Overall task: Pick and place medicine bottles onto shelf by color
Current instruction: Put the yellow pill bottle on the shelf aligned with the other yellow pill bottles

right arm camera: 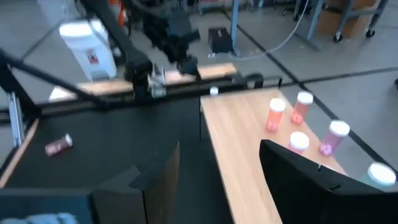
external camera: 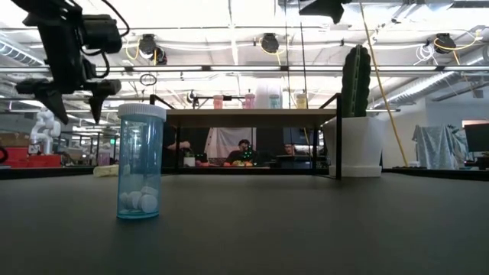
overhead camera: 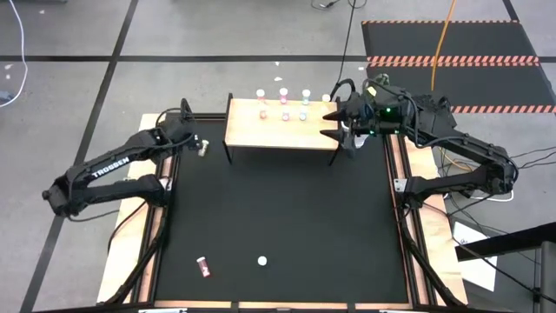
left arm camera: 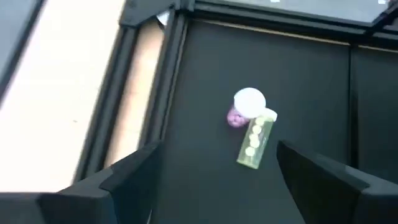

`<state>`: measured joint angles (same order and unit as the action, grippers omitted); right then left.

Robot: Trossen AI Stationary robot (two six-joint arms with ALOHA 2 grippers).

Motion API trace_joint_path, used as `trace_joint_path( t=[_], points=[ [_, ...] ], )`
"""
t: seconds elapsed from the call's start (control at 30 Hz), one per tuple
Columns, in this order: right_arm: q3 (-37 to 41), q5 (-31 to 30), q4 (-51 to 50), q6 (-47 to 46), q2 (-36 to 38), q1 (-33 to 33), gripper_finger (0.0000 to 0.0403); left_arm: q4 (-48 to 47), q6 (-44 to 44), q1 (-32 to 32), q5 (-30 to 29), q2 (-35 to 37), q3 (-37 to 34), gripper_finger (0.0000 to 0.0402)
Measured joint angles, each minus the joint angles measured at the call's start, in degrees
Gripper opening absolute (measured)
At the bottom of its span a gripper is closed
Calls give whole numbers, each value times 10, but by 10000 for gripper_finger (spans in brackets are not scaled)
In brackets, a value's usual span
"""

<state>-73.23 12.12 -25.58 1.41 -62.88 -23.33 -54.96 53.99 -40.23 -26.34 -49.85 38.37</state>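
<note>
The light-wood shelf stands at the table's far middle, with several pink, teal and whitish bottles upright along its far part. They also show in the right wrist view. My left gripper hangs open above a yellow-olive bottle lying on its side and a pink bottle standing upright next to it, left of the shelf. My right gripper is open and empty over the shelf's right end. A teal bottle stands upright near the front edge, and a pink one lies on its side to its left.
A white pot with a green cactus stands by the shelf's right end, under my right arm. The black mat is bordered by black rails at both sides. People sit in the room beyond the table.
</note>
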Motion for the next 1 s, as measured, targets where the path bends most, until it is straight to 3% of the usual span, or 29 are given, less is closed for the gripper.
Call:
trace_joint_path(
  t=[0.1, 0.23, 0.4, 0.53, 0.77, 1.0],
  points=[
    [0, 0, 14, -13, -3, 0, 219, 20, -26, -29, 79, 0, -10, 317],
    [0, 0, 2, -27, -7, 0, 219, -8, -33, -22, 189, 0, -13, 301],
    [0, 1, -29, -24, -7, 0, 219, -108, -1, 30, 297, 0, -14, 268],
    [0, 2, -46, -23, -7, 0, 219, -92, 77, 100, 358, -1, -14, 245],
    [4, 37, -115, -12, -7, 0, 219, -62, 226, 235, 361, -4, -14, 234],
    [93, 177, -145, -7, 9, 10, 203, 14, 391, 415, 353, -4, -14, 234]
  ],
)
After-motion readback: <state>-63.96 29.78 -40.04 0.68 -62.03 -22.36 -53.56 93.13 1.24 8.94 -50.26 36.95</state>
